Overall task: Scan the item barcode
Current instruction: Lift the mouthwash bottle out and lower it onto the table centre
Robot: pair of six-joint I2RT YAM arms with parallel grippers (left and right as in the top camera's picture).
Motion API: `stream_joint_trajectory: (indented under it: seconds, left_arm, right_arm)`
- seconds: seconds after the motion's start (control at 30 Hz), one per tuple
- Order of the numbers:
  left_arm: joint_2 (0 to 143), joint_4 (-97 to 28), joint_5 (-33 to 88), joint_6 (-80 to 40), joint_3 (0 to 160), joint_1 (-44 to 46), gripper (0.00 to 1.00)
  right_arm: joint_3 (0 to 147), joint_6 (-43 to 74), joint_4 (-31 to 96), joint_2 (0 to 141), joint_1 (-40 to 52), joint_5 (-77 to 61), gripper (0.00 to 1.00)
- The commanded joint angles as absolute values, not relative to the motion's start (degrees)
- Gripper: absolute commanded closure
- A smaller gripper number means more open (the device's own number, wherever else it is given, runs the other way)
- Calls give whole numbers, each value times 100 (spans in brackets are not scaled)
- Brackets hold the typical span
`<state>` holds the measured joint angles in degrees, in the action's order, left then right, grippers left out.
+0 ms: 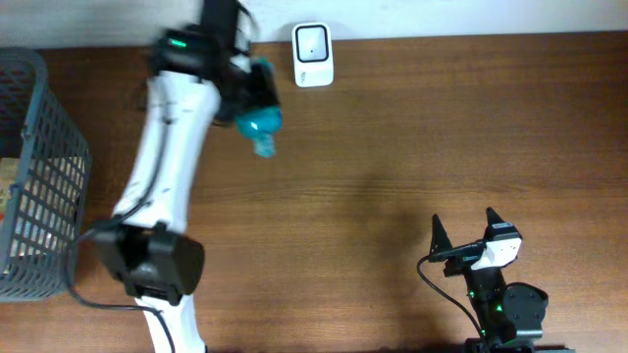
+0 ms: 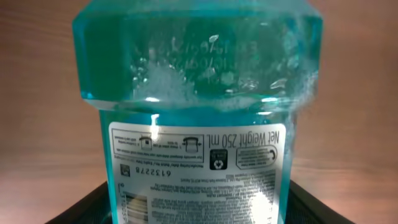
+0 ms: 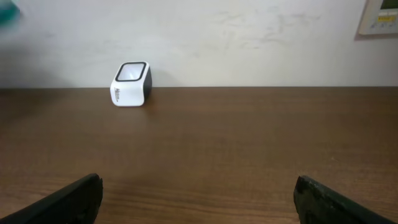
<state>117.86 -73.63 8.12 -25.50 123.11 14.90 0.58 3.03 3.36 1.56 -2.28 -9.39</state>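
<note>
The bottle (image 2: 198, 74) overfills the left wrist view, top and bottom cut off; its label's (image 2: 198, 155) fine print is too small to read. Overhead, the basket (image 1: 44, 186) runs off the left edge, its contents unclear.

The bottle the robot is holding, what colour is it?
The bottle is translucent teal with a white label; clearest in the left wrist view.

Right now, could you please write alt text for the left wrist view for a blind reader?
A bottle of teal liquid fills the frame, bubbles near its base, its white label reading upside down. Brown wooden table shows behind.
</note>
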Motion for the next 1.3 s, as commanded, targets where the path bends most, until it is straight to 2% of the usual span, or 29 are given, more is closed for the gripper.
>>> stream_joint_trajectory:
  seconds: [0.0, 0.17, 0.43, 0.5, 0.57, 0.6, 0.73, 0.9, 1.1, 1.27]
  left_arm:
    - [11732, -6058, 440, -2473, 10871, 1955, 43]
    - [11732, -4364, -469, -2473, 9365, 2405, 41]
    - [11732, -2910, -543, -2475, 8285, 2930, 40]
    - [11732, -2845, -539, -2477, 8287, 3009, 38]
    - [11732, -2792, -537, -2477, 8285, 3129, 19]
    - [11732, -2790, -539, -2477, 8285, 3166, 18]
    - [11730, -2783, -541, -2475, 8291, 3275, 1]
    - [11603, -2928, -545, -2432, 8567, 3238, 0]
    - [10715, -3680, -591, -1555, 9557, 2812, 1]
    - [9874, -4480, -1625, -1398, 10383, 2021, 1]
  right_arm:
    - [32, 368, 366, 139, -261, -1009, 2]
    - [32, 368, 366, 139, -261, -1009, 2]
    - [32, 368, 366, 139, -261, -1009, 2]
    - [32, 368, 366, 139, -261, -1009, 2]
    - [32, 368, 366, 139, -261, -1009, 2]
    - [32, 368, 366, 139, -261, -1007, 2]
    - [32, 368, 366, 139, -261, -1009, 2]
    - [32, 368, 366, 139, -261, -1009, 2]
    - [32, 368, 366, 139, -261, -1009, 2]
    - [32, 368, 366, 139, -261, -1009, 2]
